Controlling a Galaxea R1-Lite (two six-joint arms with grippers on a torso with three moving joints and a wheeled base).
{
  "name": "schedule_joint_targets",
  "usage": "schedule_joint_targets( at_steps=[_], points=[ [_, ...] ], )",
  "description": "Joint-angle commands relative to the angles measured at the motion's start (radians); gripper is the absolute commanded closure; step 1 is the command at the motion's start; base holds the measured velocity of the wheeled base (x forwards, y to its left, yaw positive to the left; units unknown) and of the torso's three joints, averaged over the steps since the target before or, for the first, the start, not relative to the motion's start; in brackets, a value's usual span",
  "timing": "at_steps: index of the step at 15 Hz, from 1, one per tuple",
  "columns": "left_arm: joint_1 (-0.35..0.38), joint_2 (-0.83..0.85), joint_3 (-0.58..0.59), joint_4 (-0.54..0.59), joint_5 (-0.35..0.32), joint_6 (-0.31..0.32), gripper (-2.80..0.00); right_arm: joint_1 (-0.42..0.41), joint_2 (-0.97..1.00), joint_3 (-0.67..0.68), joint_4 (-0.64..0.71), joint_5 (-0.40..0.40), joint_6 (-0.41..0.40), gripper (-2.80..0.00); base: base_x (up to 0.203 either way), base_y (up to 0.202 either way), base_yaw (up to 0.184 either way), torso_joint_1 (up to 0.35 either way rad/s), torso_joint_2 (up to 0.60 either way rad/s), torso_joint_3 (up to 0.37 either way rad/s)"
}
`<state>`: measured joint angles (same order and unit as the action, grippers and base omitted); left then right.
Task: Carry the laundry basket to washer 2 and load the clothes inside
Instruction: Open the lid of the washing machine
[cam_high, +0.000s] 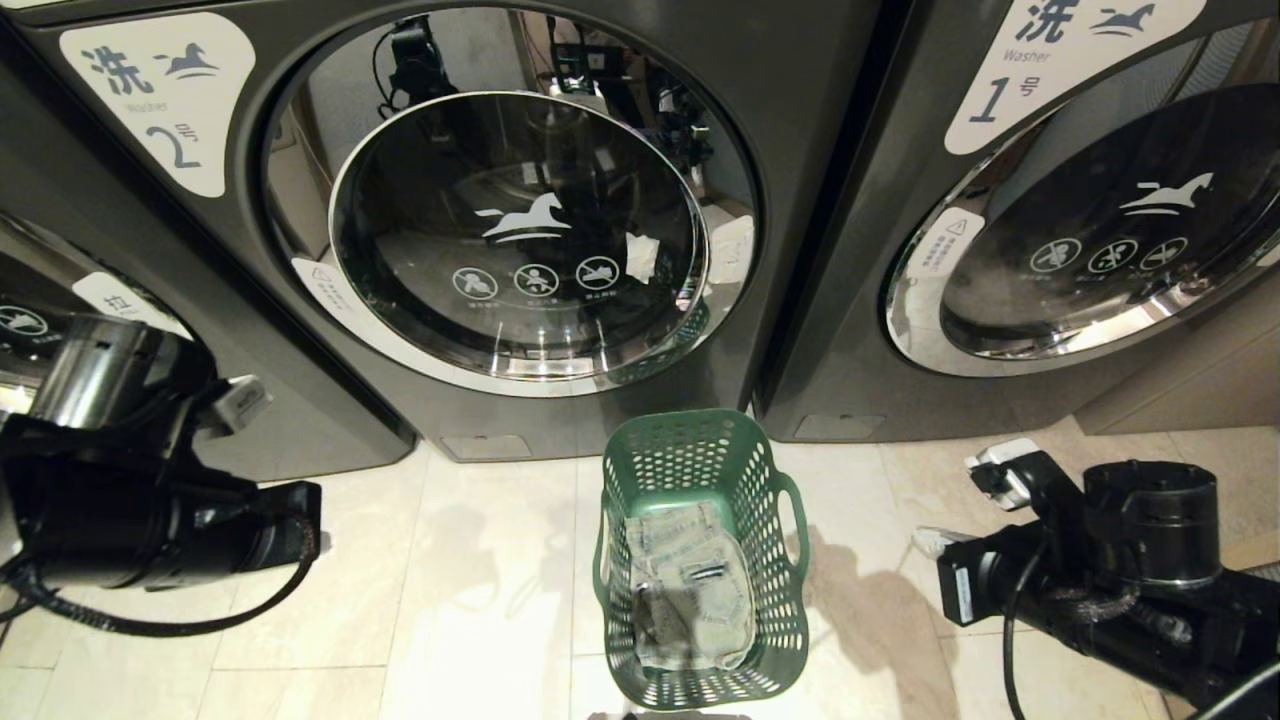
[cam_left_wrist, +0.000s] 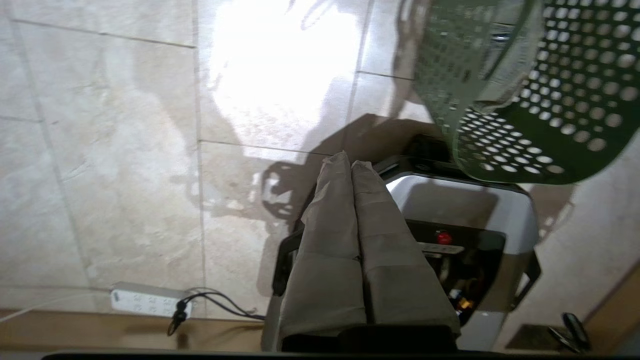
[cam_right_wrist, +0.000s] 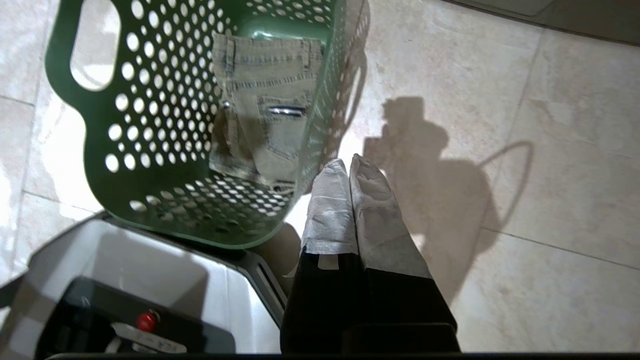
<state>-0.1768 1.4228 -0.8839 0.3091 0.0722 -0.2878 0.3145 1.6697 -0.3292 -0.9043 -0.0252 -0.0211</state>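
Observation:
The dark green laundry basket (cam_high: 700, 470) stands on the tiled floor just before washer 2 (cam_high: 520, 230), whose round glass door is shut. The clothes (cam_high: 690, 590), folded pale denim, lie on the basket floor. My left arm (cam_high: 110, 500) hangs left of the basket and my right arm (cam_high: 1100, 570) right of it, both apart from it. In the left wrist view my left gripper (cam_left_wrist: 350, 161) is shut on nothing, the basket (cam_left_wrist: 525, 100) off to one side. My right gripper (cam_right_wrist: 348, 161) is shut and empty beside the basket wall (cam_right_wrist: 165, 150), with the denim (cam_right_wrist: 270, 120) visible inside.
Washer 1 (cam_high: 1080, 200) stands right of washer 2, and part of another washer (cam_high: 40, 320) shows at far left. My white and black base (cam_left_wrist: 465, 210) sits right behind the basket. A power strip with a cable (cam_left_wrist: 145, 300) lies by the wall.

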Motion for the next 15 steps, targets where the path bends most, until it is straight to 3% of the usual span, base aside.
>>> schedule_joint_targets(
  at_steps=[1,3,6,8,11,13,15],
  points=[
    [0.026,-0.104,0.068,0.002,0.093,-0.001,0.0,0.0,-0.131,0.078,-0.004,-0.004,-0.016,0.0,0.0,0.0,0.0,0.0,0.0,0.0],
    [0.03,-0.191,0.123,0.002,0.168,0.002,0.0,0.0,-0.238,0.148,-0.002,-0.014,-0.026,0.0,0.0,0.0,0.0,0.0,0.0,0.0],
    [0.058,-0.383,0.198,0.003,0.195,0.047,0.0,-0.027,-0.416,0.209,0.02,-0.114,-0.102,0.0,0.0,0.0,0.0,0.0,0.0,0.0],
    [0.08,-0.525,0.273,0.003,0.2,0.095,0.0,-0.113,-0.542,0.245,0.052,-0.164,-0.175,0.0,0.0,0.0,0.0,0.0,0.0,0.0],
    [0.107,-0.724,0.392,0.003,0.217,0.186,0.0,-0.208,-0.765,0.299,0.118,-0.183,-0.207,0.0,0.0,0.0,0.0,0.0,0.0,0.0],
    [0.111,-0.86,0.484,0.003,0.217,0.221,0.0,-0.224,-0.952,0.314,0.282,-0.183,-0.209,0.0,0.0,0.0,0.0,0.0,0.0,0.0],
    [0.101,-0.976,0.61,0.001,0.194,0.235,0.0,-0.232,-1.129,0.322,0.529,-0.148,-0.196,0.0,0.0,0.0,0.0,0.0,0.0,0.0]
  ],
)
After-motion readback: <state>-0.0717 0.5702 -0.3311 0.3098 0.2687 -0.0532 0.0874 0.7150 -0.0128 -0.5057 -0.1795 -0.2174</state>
